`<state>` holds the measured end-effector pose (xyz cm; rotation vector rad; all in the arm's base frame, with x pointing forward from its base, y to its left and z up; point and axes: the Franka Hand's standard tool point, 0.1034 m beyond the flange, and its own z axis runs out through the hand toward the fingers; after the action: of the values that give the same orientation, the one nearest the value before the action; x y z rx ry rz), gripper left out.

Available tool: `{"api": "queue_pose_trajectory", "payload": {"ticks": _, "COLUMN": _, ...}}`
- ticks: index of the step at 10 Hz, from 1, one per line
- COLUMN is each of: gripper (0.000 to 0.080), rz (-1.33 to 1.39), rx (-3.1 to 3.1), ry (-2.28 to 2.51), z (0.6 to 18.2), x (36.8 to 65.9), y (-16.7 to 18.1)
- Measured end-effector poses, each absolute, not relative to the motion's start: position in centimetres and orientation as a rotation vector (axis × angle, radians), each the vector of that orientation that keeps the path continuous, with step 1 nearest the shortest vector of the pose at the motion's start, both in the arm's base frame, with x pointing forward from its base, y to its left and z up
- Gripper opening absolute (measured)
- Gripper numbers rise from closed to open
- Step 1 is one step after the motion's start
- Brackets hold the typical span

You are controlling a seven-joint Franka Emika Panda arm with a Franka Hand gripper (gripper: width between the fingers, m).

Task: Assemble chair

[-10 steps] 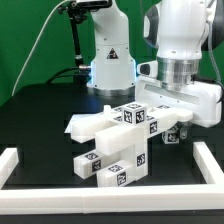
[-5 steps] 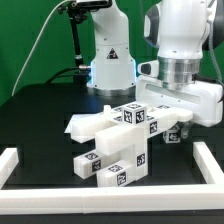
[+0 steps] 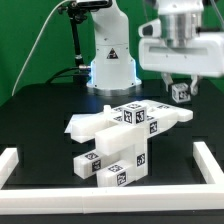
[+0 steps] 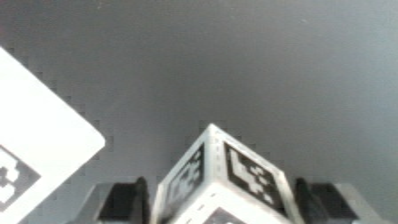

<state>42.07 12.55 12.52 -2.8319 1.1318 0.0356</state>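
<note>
The chair parts (image 3: pixel 118 140) lie as a cluster of white slabs, bars and tagged cubes in the middle of the black table. My gripper (image 3: pixel 181 92) hangs above the cluster's right end in the exterior view, shut on a small white tagged cube (image 3: pixel 181 93) held in the air. In the wrist view the cube (image 4: pixel 228 175) sits between my two dark fingers (image 4: pixel 121 199), tags on its faces. A corner of another white tagged part (image 4: pixel 32 130) shows below.
A white rail (image 3: pixel 20 160) edges the black table at the front and sides. The robot base (image 3: pixel 110 65) stands behind the parts. A black camera stand (image 3: pixel 78 40) and cable rise at the back.
My gripper has risen from table level at the cluster's right end, lifting the small tagged cube into the air.
</note>
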Motion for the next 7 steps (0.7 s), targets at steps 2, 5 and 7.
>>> {"api": "queue_pose_trajectory", "payload": {"ticks": 2, "gripper": 0.0393, "rz": 0.024, "rx": -2.818, "ry": 1.058, "z": 15.4, "x": 44.6, "y": 10.1}}
{"api": "queue_pose_trajectory", "payload": {"ticks": 5, "gripper": 0.0393, "rz": -0.071, "rx": -2.893, "ry": 0.865, "z": 16.8, "x": 48.6, "y": 6.2}}
{"api": "queue_pose_trajectory", "payload": {"ticks": 7, "gripper": 0.0393, "rz": -0.074, "rx": -2.893, "ry": 0.886, "z": 16.3, "x": 48.7, "y": 6.5}}
